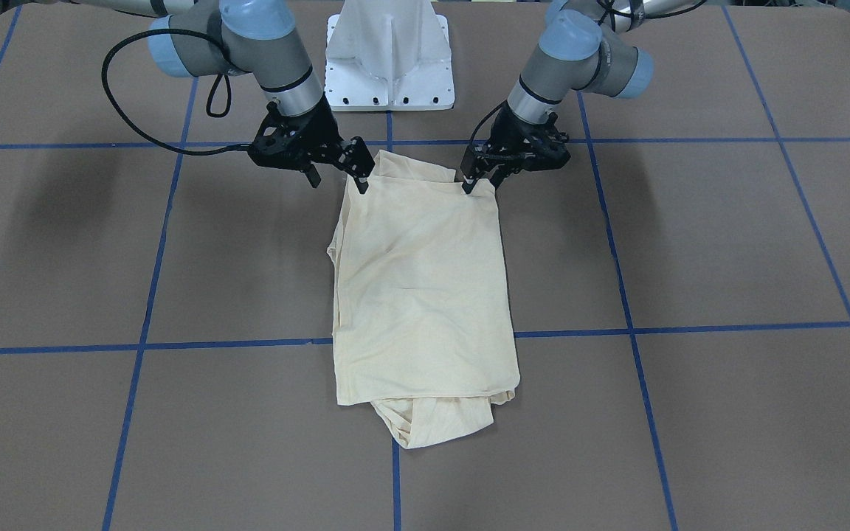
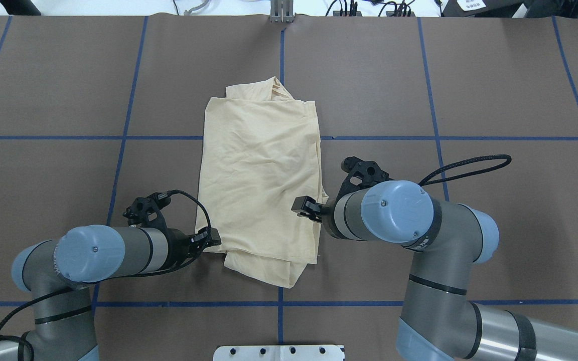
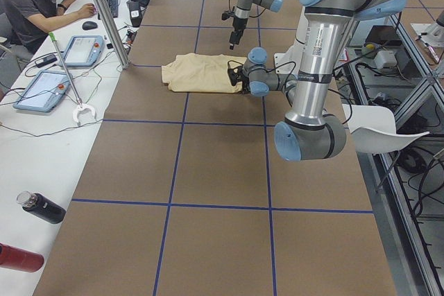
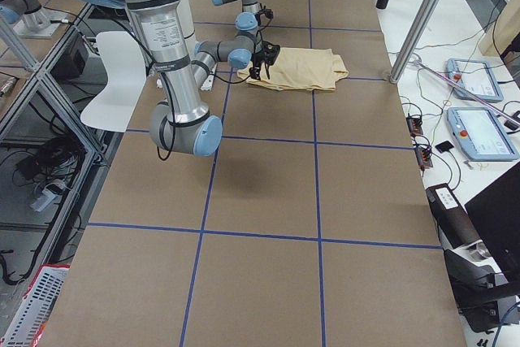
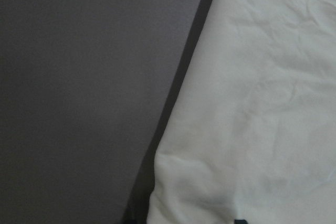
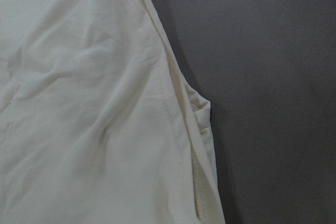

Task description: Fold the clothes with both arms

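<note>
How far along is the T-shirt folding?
Done: the T-shirt lies as a narrow rectangle, sleeves folded in. In hand: the left gripper and right gripper, both open, sit either side of its end nearest the robot. Left: probably gripping it there and folding end to end; cloth sticks out at the far end.

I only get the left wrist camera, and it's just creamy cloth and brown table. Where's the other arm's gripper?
Observer: The right gripper is at the opposite edge of the T-shirt, toward the robot's end, fingers apart.
Operator: Is the shirt folded?
Observer: Partly: it lies as a long rectangle, with a bunched bit poking out at the far end.
Operator: Is anybody there?
Observer: A person sits at a white desk across the table from the robot.
</note>
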`<state>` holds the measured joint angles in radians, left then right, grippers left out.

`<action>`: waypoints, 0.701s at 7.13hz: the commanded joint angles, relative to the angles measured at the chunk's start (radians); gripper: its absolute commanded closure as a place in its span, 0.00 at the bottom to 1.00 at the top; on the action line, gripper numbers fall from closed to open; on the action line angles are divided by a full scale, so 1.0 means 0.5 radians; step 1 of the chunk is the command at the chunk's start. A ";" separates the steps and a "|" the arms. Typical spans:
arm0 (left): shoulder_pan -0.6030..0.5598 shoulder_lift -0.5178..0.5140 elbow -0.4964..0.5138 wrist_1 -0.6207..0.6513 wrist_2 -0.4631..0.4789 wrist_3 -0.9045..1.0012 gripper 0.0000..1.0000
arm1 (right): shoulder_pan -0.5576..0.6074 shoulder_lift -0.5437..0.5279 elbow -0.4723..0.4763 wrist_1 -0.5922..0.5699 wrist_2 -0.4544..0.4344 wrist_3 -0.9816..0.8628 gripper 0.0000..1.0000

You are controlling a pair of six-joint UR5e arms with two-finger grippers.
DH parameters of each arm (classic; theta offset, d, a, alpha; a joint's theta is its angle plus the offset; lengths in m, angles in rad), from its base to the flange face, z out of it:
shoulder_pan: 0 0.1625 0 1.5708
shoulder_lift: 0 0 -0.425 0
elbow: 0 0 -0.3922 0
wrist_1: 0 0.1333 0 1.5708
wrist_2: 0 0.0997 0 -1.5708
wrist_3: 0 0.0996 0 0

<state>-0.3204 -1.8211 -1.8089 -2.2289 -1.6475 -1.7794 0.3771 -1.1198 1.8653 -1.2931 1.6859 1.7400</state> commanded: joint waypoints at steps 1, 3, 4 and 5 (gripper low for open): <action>0.003 -0.002 0.001 0.000 0.000 0.003 0.98 | 0.001 0.000 0.003 0.000 0.000 0.002 0.00; 0.000 -0.002 0.016 0.000 0.000 0.009 1.00 | 0.001 0.003 0.006 0.000 0.003 0.002 0.00; -0.009 -0.005 0.013 0.000 0.000 0.009 1.00 | -0.005 0.006 0.006 0.000 0.000 0.029 0.00; -0.013 -0.002 0.013 0.000 0.000 0.009 1.00 | -0.015 0.018 0.003 -0.003 -0.006 0.145 0.00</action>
<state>-0.3238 -1.8230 -1.8029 -2.2289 -1.6475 -1.7751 0.3743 -1.1158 1.8678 -1.2934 1.6857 1.7638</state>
